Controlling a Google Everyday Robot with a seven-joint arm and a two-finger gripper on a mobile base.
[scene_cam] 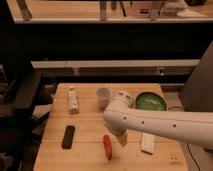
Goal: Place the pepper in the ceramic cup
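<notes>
The red-orange pepper [107,146] lies on the wooden table [85,125] near its front edge, pointing toward me. The pale ceramic cup [103,96] stands upright at the back middle of the table. My gripper [121,138] hangs from the white arm [160,124] just right of the pepper, well above the table, apart from the cup.
A green bowl [150,101] sits at the back right, partly behind the arm. A white bottle [73,99] lies at the back left. A black remote-like bar [68,136] lies at the front left. A white flat object [147,142] lies right of the gripper.
</notes>
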